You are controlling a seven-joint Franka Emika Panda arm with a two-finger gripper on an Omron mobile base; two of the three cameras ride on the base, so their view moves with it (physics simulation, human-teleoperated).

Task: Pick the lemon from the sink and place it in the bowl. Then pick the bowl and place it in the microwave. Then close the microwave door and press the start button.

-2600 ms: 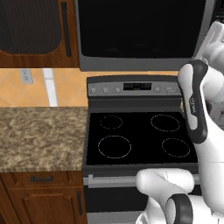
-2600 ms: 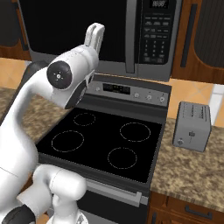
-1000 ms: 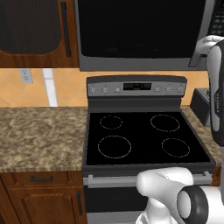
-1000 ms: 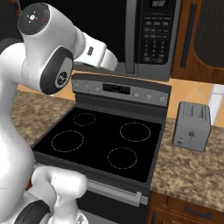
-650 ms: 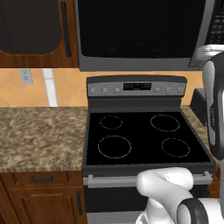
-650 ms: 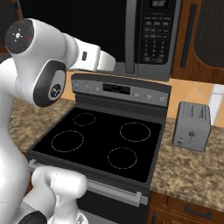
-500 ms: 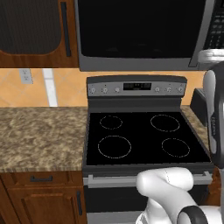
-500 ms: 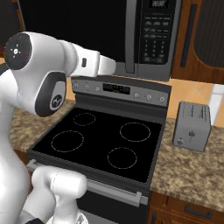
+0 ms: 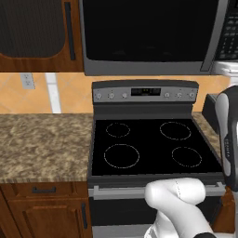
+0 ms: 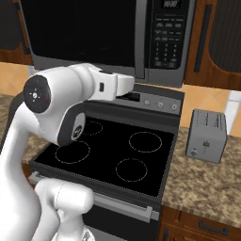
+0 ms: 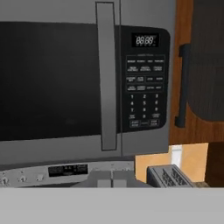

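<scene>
The microwave (image 10: 108, 37) hangs over the stove with the microwave door (image 11: 43, 83) shut, its long bar handle (image 11: 107, 74) upright beside the button panel (image 11: 144, 92). My gripper (image 11: 111, 178) is shut and empty, below and in front of the door's lower edge, facing the handle and panel. In the right base view the gripper (image 10: 132, 94) sits just under the microwave, above the stove's control strip. The lemon, the bowl and the sink are out of view.
A black four-ring stove (image 9: 153, 144) lies below the microwave. A grey toaster (image 10: 205, 135) stands on the granite counter (image 10: 207, 179) to the right. Brown wooden cabinets (image 9: 32, 32) flank the microwave, and more counter (image 9: 42, 144) runs left.
The arm's elbow has dropped lower and the forearm has levelled out, carrying the hand right and down, to just under the microwave's lower edge. The microwave, stove and toaster have not moved.
</scene>
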